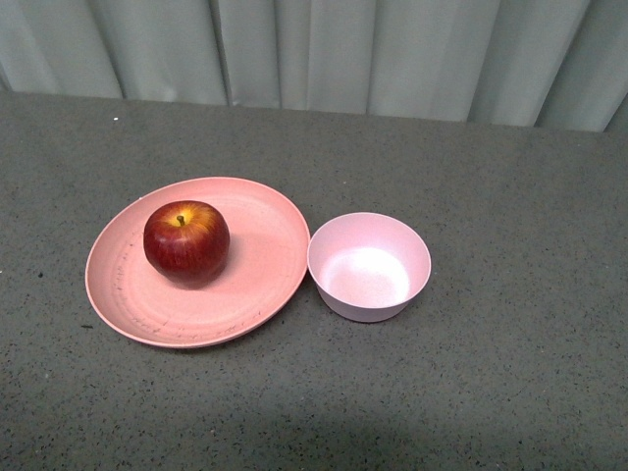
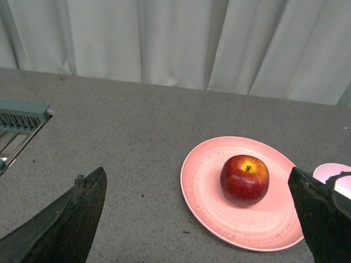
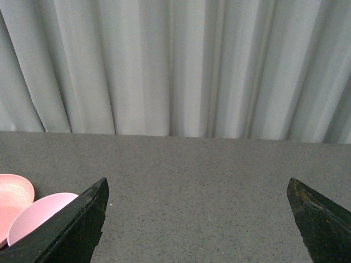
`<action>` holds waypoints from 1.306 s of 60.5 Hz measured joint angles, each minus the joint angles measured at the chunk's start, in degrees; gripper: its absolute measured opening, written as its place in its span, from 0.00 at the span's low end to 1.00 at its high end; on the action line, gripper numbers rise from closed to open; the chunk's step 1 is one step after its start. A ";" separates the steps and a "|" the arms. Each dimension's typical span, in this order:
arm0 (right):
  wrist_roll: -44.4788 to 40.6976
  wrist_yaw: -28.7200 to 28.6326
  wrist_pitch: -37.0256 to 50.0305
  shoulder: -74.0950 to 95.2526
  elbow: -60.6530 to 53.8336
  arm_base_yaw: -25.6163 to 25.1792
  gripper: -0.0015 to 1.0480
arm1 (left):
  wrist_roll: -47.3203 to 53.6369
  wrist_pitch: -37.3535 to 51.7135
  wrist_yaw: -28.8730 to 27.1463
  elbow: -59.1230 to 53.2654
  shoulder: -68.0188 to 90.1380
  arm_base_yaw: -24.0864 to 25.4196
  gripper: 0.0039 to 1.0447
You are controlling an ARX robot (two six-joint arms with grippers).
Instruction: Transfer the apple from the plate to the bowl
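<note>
left tool (image 2: 196, 172) spread wide, right tool (image 3: 197, 181) likewise

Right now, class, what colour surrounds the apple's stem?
Yellow, on the dark-red apple; clearest in the left wrist view.

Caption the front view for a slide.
Dark-red apple resting on the salmon plate, empty pale pink bowl alongside, on a grey table.
</note>
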 joint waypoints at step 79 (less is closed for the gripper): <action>0.00 0.00 0.00 -0.02 0.00 0.00 0.91 | -6.95 15.26 8.13 47.91 92.74 -7.10 0.94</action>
